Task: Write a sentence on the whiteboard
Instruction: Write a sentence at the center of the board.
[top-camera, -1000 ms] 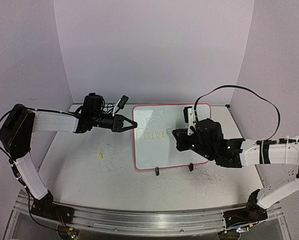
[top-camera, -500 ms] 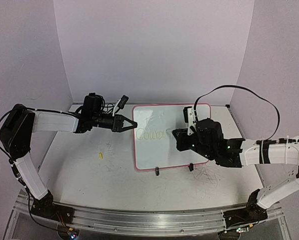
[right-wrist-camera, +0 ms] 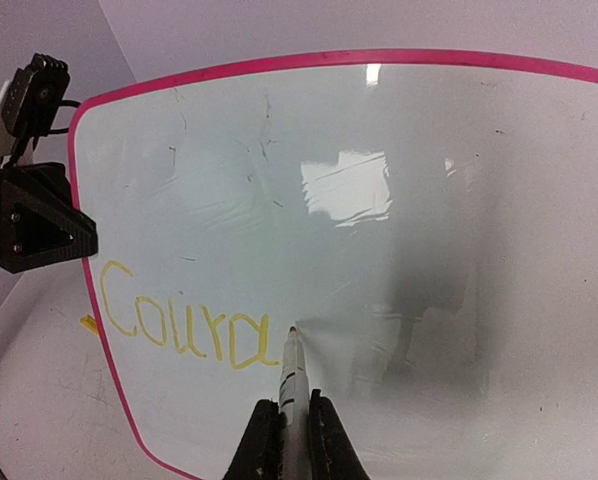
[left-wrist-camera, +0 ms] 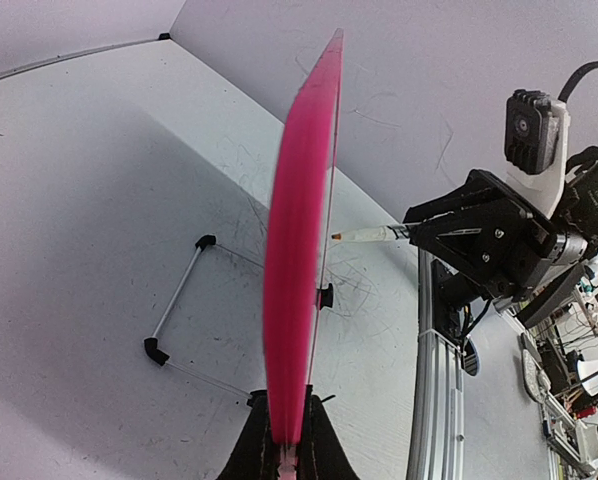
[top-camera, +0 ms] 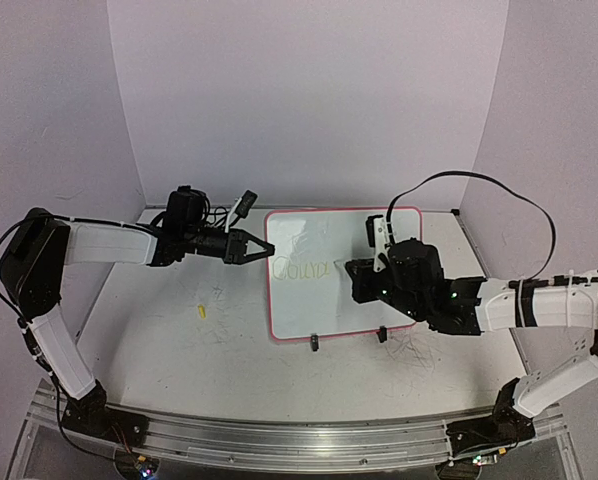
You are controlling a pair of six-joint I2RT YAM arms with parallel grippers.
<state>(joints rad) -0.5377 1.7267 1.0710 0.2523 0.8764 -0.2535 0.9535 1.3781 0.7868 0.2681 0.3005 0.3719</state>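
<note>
Whiteboard [top-camera: 314, 310] rim sits clamped in the left pincer [left-wrist-camera: 287, 450]; the right pincer [right-wrist-camera: 294, 432], clamped on the marker [right-wrist-camera: 291, 372], has barely shifted, so the sentence [right-wrist-camera: 184, 335] stands at "Coura".

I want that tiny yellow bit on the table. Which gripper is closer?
Left. The left gripper, clamping the pink-rimmed white whiteboard's left edge, is just behind the tiny yellow bit; the right gripper is across the board.

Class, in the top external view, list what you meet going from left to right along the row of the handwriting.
left gripper clamping the whiteboard rim → the sentence → right gripper holding a marker
</note>
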